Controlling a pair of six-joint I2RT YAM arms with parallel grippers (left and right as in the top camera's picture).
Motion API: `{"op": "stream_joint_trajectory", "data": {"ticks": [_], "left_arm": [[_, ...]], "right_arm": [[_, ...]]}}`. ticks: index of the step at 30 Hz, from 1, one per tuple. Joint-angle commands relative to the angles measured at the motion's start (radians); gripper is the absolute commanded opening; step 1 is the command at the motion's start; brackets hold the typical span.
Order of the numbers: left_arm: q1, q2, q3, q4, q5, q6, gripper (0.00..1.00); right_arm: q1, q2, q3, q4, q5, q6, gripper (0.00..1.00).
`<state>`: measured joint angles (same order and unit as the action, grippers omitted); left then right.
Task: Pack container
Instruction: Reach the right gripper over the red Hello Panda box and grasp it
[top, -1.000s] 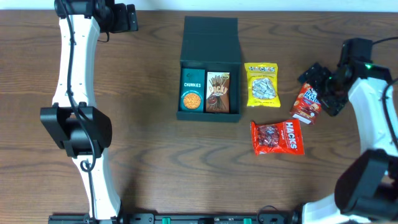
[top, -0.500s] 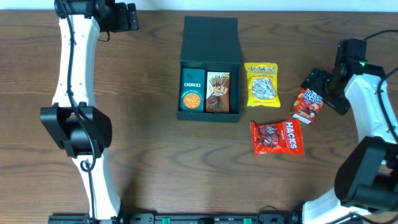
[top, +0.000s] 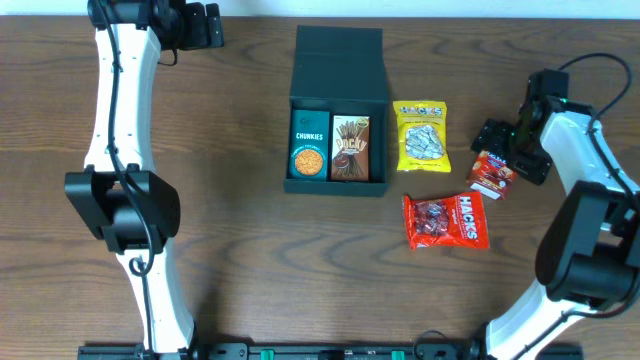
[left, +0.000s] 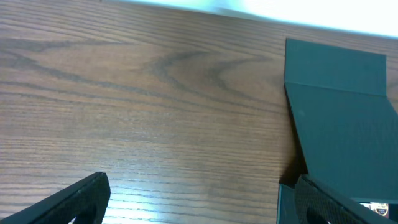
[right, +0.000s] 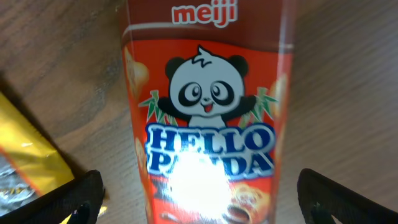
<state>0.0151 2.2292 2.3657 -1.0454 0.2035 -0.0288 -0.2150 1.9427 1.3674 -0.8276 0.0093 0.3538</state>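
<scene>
1. The right gripper (top: 503, 150) hangs over the Hello Panda pack (top: 494, 170) with its jaws spread wide. In the right wrist view the pack lies between the fingers (right: 78, 199), with bare wood on the right and a yellow pack on the left.
2. The container (top: 338, 110) lies well away from these jaws, beyond the yellow pack (top: 421, 137).
3. The container's lid is folded back. Inside, a Chunkies box (top: 309, 143) and a Pocky box (top: 351, 148) sit side by side.
4. The left gripper (top: 200, 27) is parted too, holding nothing — bare table (left: 155, 112) shows between its fingers.
5. From the left wrist view, the container lies ahead and off to one side, and one finger overlaps its near corner.
6. A red Hacks pack (top: 446, 221) lies near the right jaws, apart from them.
</scene>
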Motion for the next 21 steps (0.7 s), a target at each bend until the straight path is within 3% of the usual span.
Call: {"op": "stream_joint_trajectory", "data": {"ticks": [1, 13, 21], "left_arm": [[0.004, 0.009, -0.008, 0.003, 0.007, -0.001, 0.95], [0.004, 0.009, -0.008, 0.003, 0.007, -0.001, 0.96], [0.004, 0.009, -0.008, 0.003, 0.007, -0.001, 0.95]], "right_arm": [[-0.006, 0.034, 0.018, 0.009, -0.018, -0.018, 0.99], [-0.006, 0.094, 0.018, 0.054, 0.013, -0.019, 0.99], [-0.007, 0.098, 0.018, 0.058, 0.013, -0.019, 0.87]]}}
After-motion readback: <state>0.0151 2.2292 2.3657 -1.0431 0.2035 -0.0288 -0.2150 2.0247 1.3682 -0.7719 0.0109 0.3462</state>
